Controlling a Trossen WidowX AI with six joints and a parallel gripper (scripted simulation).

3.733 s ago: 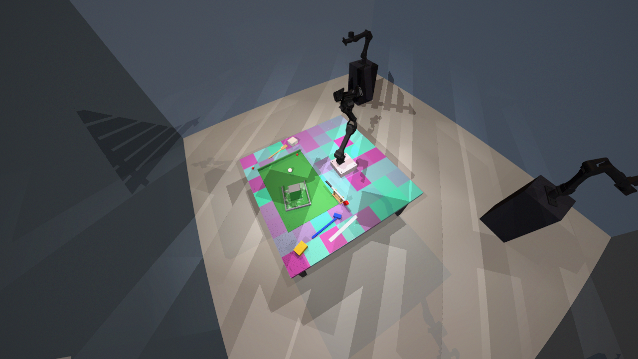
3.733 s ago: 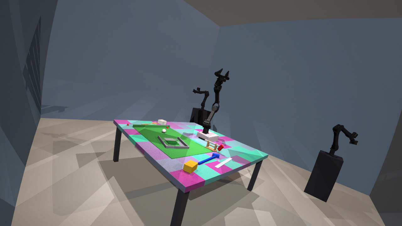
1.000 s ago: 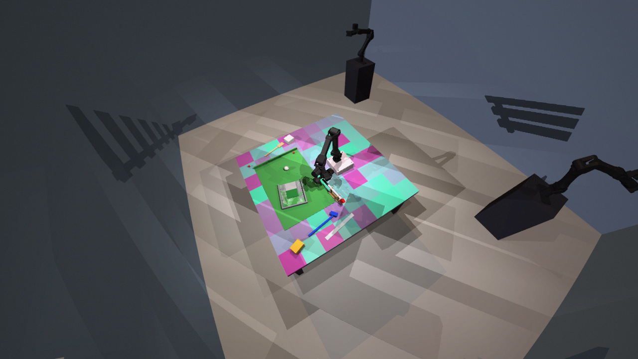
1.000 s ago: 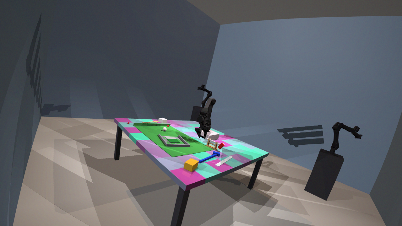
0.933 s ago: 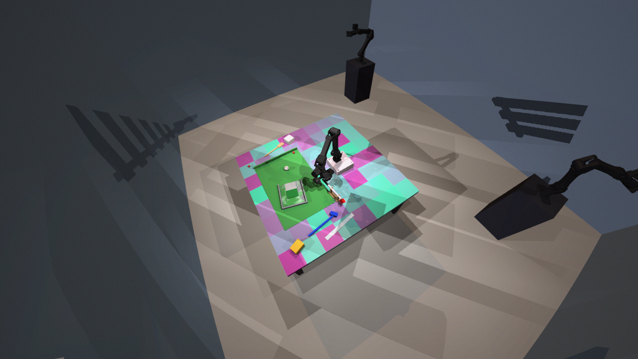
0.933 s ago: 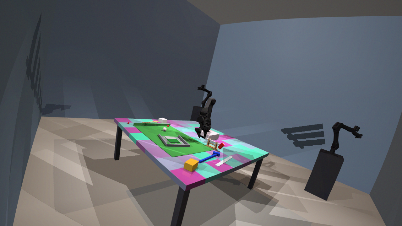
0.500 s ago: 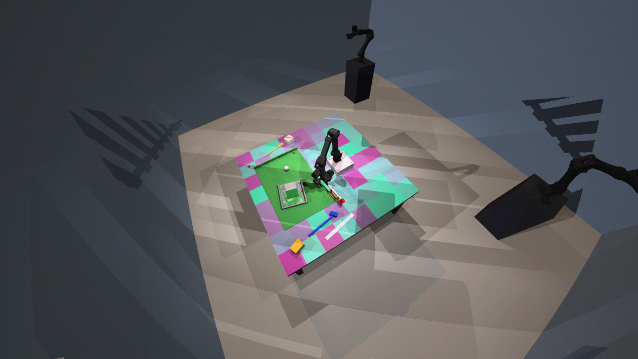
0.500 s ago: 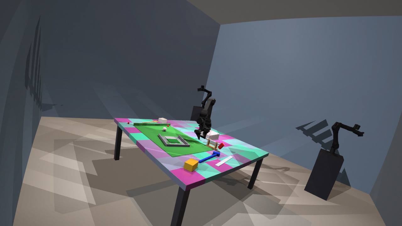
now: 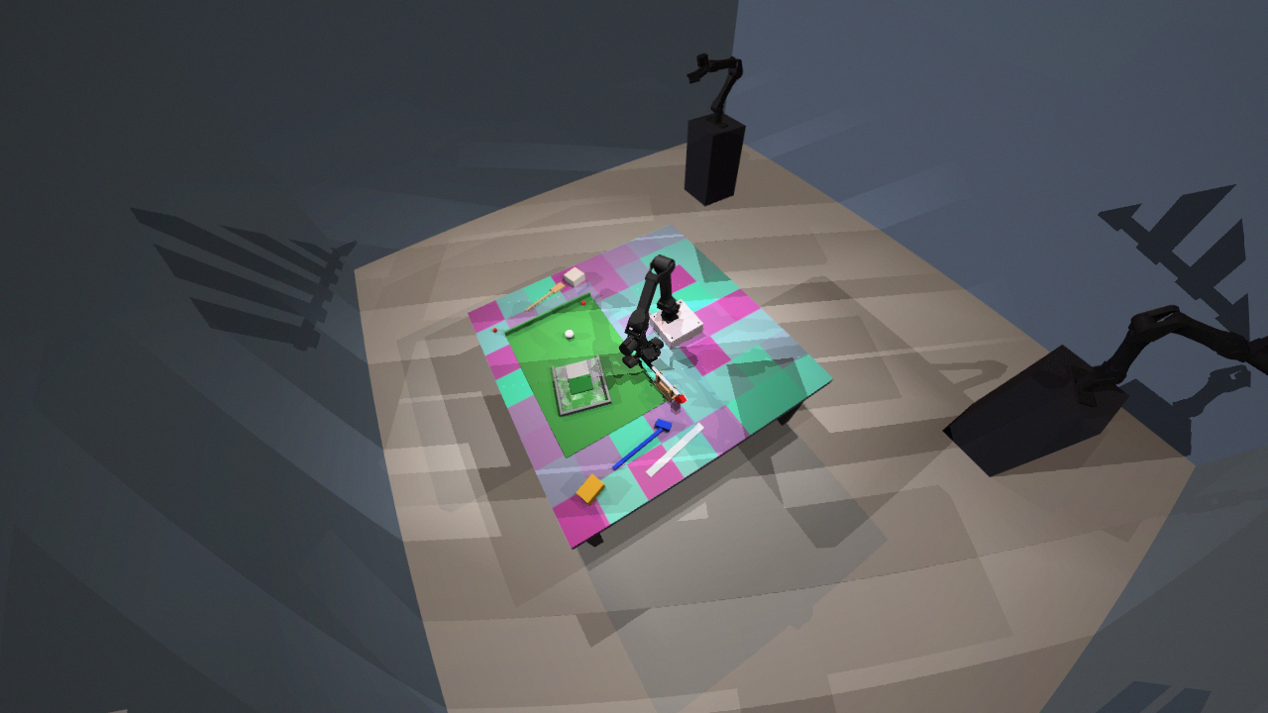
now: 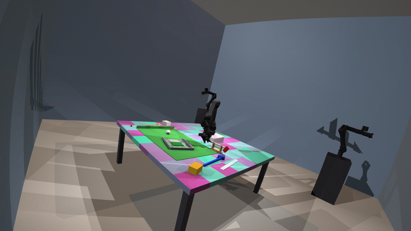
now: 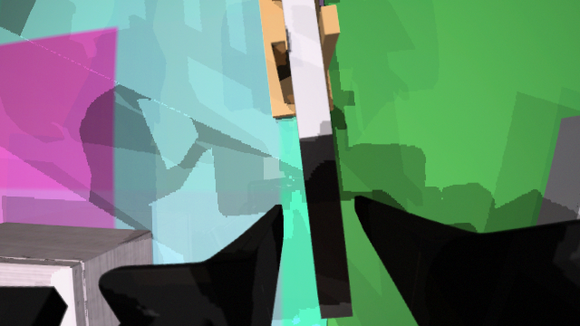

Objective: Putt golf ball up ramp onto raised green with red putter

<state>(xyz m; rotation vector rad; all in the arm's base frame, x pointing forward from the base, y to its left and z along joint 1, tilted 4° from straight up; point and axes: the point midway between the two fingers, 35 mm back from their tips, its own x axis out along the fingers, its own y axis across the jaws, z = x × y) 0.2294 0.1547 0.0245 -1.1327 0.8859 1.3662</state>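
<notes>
Your gripper [image 11: 317, 217] sits low over the putter [image 11: 313, 91], its two black, pointed fingers flanking the dark grip end of the shaft with a sliver of gap showing on each side; the jaws stand half-closed and are not yet clamped on anything. The putter is a flat, straight bar, pale along most of its length and black at the grip, lying across a small wooden rack [image 11: 277, 68] of tan slats, with its red head [image 10: 226, 148] poking out at the far end. It runs along the seam where the smooth green mat [image 11: 453, 91] meets the teal and magenta checkered table [image 11: 54, 91]. Beside your left finger you see the grey-white block of the arm's base [image 11: 72, 254]. Out on the mat, the small white ball [image 9: 568, 334] rests well apart from you, near a low green rail [image 10: 146, 126], and the grey-framed square green [image 9: 581, 386] with its ramp lies off to one side.
</notes>
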